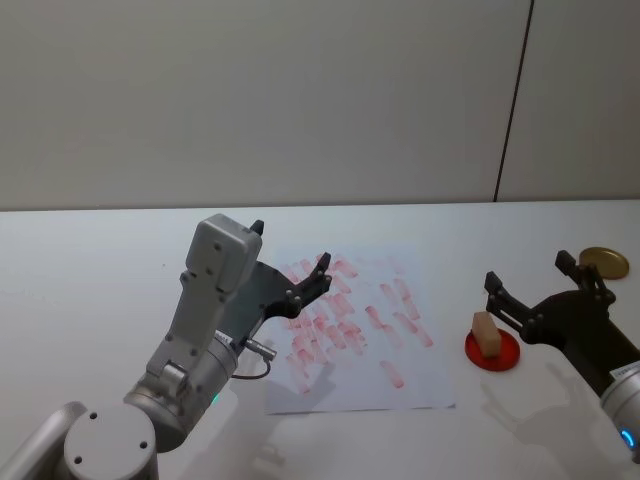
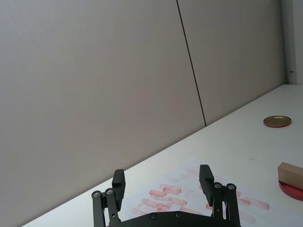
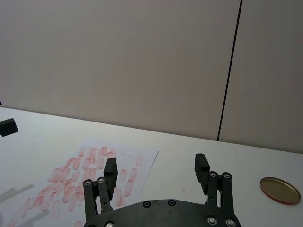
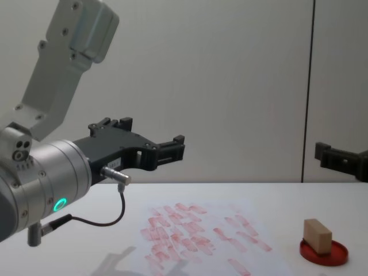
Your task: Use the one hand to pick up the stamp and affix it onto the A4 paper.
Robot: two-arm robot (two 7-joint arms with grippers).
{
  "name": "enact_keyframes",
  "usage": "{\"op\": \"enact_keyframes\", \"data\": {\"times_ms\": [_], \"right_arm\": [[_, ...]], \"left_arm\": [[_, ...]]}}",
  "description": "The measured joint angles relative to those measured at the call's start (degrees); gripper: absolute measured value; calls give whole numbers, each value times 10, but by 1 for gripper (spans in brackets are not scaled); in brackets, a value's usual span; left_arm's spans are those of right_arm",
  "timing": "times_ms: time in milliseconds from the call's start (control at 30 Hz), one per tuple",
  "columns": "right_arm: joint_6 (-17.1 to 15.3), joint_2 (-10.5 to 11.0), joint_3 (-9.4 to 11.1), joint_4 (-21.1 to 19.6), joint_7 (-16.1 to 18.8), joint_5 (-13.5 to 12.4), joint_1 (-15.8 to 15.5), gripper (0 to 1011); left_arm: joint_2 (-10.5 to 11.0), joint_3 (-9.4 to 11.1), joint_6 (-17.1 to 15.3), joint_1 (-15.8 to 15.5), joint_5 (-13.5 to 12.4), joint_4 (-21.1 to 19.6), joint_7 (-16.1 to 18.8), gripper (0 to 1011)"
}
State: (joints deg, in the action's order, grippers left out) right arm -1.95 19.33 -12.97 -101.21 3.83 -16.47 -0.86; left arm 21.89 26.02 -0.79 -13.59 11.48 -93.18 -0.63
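**On the red ink dish (image 1: 506, 358), the stamp (image 1: 486, 333) stands unheld**

To the right of the A4 paper (image 1: 420, 388), on the white table (image 1: 90, 270), we see the stamp resting inside the rim of the red ink dish. It is a light wooden block, and nothing grips it. The dish lies near the paper's right edge, apart from it.

We find the right gripper (image 1: 528, 270) raised over the table just beyond the stamp and a little to its right. Its two black fingers are spread wide, with nothing between them. From the chest view it hangs well above the block, clear of it.

The left gripper (image 1: 290, 246) hovers over the left part of the paper. It is likewise spread wide and empty, with its fingers pointing toward the far wall (image 1: 300, 100). From the chest view we see a green light glowing on its silver wrist.

The paper lies flat near the middle of the table. We see many red-pink rectangular marks on it, packed more closely on its left half than on its right. A gold lid (image 1: 604, 262) lies flat toward the table's far right, beyond the right gripper and well apart from the stamp.
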Motion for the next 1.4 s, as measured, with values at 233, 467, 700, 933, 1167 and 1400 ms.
{"op": "enact_keyframes", "data": {"times_ms": [233, 467, 700, 933, 1167, 1400], "right_arm": [[0, 0, 0, 0, 0, 0, 0, 1001], [0, 0, 0, 0, 0, 0, 0, 1001], [0, 0, 0, 0, 0, 0, 0, 1001], [0, 0, 0, 0, 0, 0, 0, 1001], [0, 0, 0, 0, 0, 0, 0, 1001], [-7, -1, 1, -6, -8, 2, 0, 1001]], "left_arm": [[0, 0, 0, 0, 0, 0, 0, 993], [0, 0, 0, 0, 0, 0, 0, 993], [0, 0, 0, 0, 0, 0, 0, 993], [0, 0, 0, 0, 0, 0, 0, 993], [0, 0, 0, 0, 0, 0, 0, 993], [0, 0, 0, 0, 0, 0, 0, 993]]}}
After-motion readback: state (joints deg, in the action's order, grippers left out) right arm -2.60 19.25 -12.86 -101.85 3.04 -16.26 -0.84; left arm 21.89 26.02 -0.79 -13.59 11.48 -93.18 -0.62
